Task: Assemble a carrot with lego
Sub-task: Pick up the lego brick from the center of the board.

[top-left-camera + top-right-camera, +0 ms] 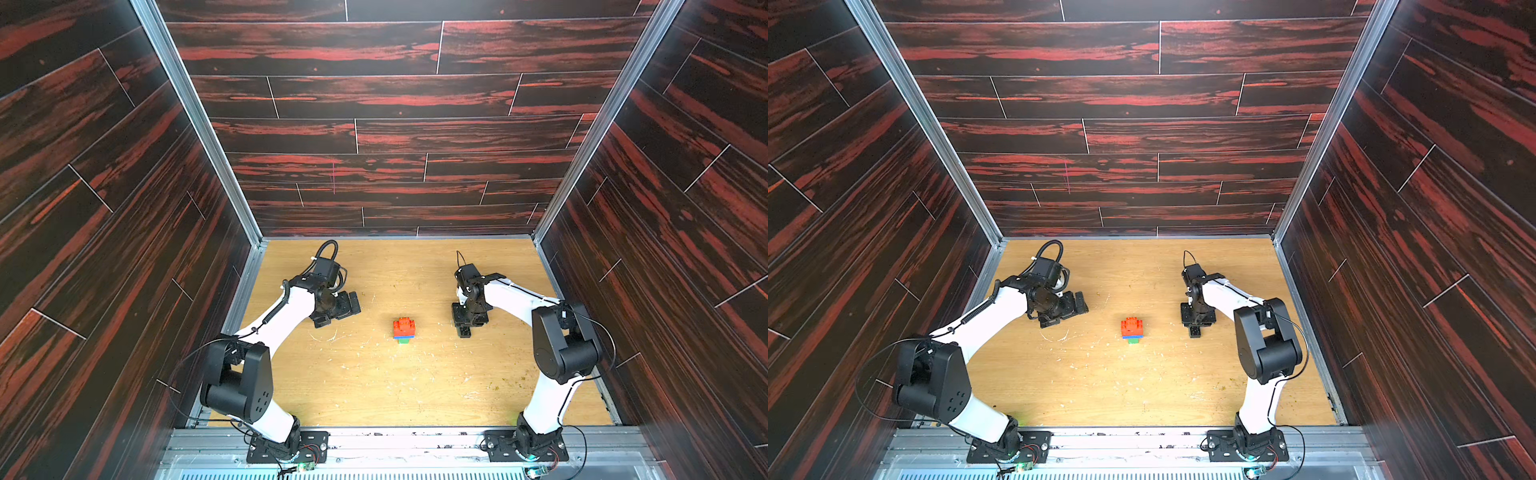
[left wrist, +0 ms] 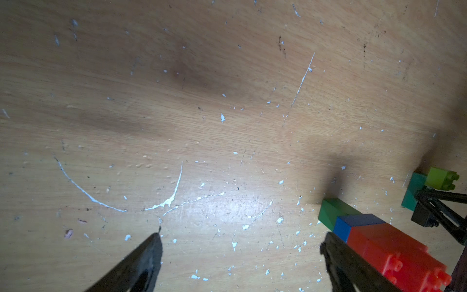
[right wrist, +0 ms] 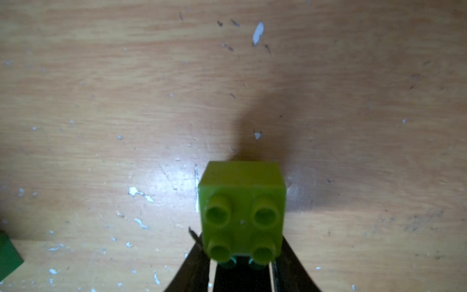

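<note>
The carrot body [image 1: 404,330], red and blue with a green tip, lies on the counter [image 1: 374,386] between the two pincers, and neither touches it. Its long axis seems to run across the line joining them, with the green tip toward the arm bases and the studded red end away. The right pincer [image 3: 239,239] is just beside it, jaws narrow around a cluster of lime brick [image 3: 242,209], teal crossbar [image 2: 413,193] and black brick [image 2: 423,215]. Whether they grip it cannot be told. The left pincer [image 2: 242,233], on the body's other side, stands wide apart and empty. The cluster probably has to meet that studded end, so the right arm is better placed. Bare counter lies all round, and the walls are well apart.
</note>
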Robot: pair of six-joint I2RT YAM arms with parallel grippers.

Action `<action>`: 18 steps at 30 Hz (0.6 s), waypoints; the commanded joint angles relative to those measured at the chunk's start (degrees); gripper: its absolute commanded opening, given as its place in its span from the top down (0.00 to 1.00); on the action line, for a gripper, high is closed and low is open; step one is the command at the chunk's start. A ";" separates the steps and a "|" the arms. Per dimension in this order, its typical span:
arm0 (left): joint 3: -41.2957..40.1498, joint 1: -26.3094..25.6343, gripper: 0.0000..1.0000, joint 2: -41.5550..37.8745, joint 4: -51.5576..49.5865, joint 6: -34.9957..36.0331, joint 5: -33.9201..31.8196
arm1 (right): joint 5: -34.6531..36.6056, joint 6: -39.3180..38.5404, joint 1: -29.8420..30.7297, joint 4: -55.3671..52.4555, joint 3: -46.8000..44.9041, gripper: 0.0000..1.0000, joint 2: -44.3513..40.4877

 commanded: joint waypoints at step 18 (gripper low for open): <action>-0.51 0.26 0.00 -1.17 -0.11 -0.82 -0.93 | 0.63 -1.26 -0.14 -0.89 1.95 0.60 3.56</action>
